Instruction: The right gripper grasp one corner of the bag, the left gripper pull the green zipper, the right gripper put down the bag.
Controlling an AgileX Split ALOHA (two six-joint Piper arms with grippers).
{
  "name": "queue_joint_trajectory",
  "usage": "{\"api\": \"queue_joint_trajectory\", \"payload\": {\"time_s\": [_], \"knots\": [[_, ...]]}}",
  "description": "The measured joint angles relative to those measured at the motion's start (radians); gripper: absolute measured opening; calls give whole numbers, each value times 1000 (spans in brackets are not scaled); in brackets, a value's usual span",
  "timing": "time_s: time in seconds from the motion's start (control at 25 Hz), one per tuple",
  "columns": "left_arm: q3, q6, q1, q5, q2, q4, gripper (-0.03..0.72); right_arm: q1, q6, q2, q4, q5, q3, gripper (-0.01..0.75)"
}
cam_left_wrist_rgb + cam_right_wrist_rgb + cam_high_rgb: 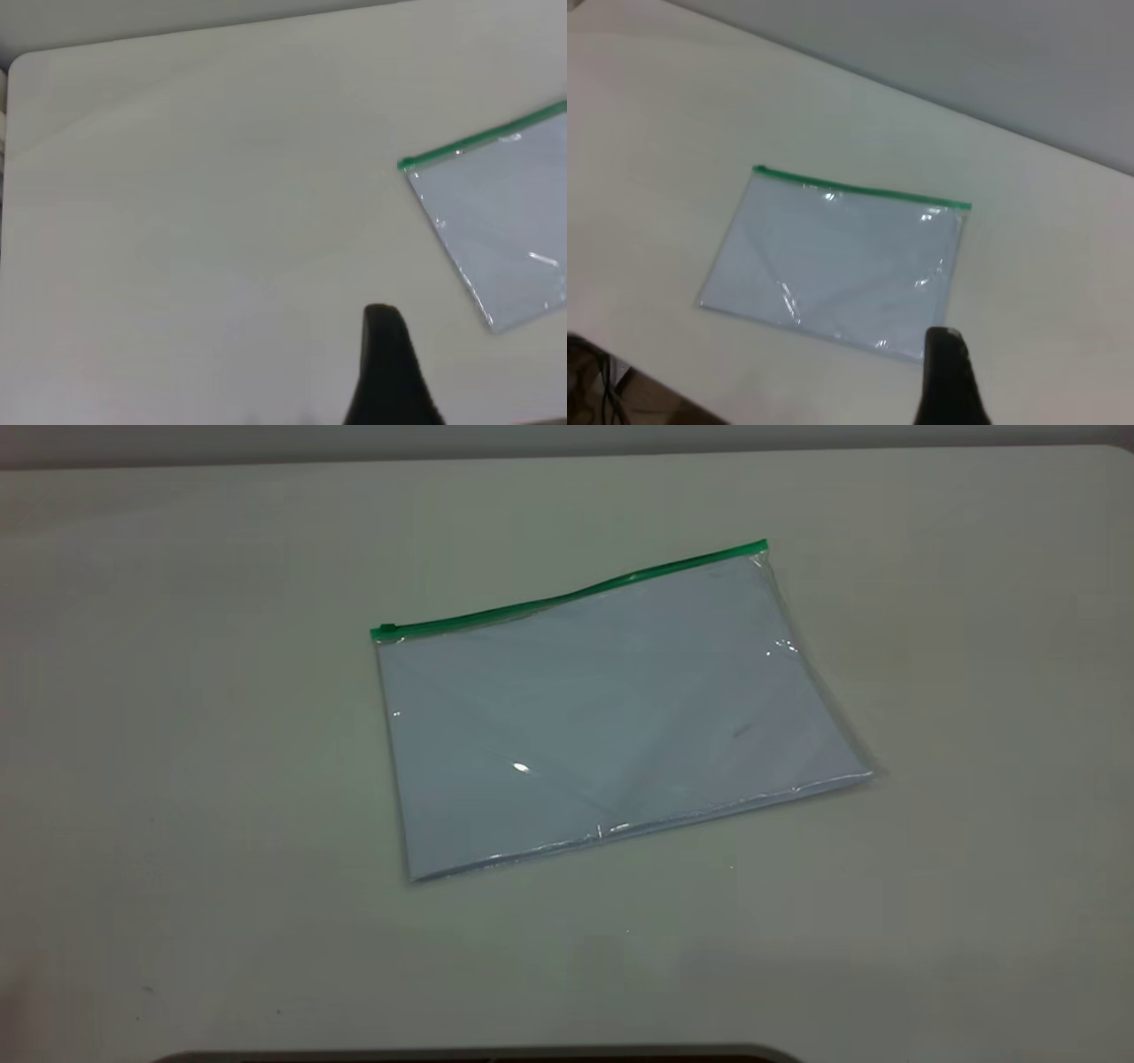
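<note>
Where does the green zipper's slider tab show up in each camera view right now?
Exterior view: the slider tab sits at the green zipper's left end, on the bag's far edge.
Left wrist view: at the strip's visible end.
Right wrist view: cannot pick it out.
Shared landmark: the green zipper.

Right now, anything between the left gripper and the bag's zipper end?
Nothing. In the left wrist view, only bare table separates the left gripper from the bag and the slider end of its green zipper.
</note>
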Motion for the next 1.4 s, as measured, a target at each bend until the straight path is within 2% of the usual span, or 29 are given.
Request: {"api": "queue_joint_trajectory", "payload": {"time_s": [0.32, 0.6, 0.76, 1.16, 1.4], "knots": [[301, 45, 0, 0, -285, -51, 565, 0, 54, -339, -3, 0, 259, 545], [561, 103, 0, 0, -478, -89, 565, 0, 71, -433, -15, 0, 458, 545], [681, 107, 0, -5, -559, -94, 565, 0, 76, -477, -38, 0, 523, 545], [752, 91, 0, -31, -606, -79, 565, 0, 83, -582, -166, 0, 610, 545], [752, 85, 0, -31, -606, -75, 565, 0, 97, -613, -208, -71, 686, 545]]}}
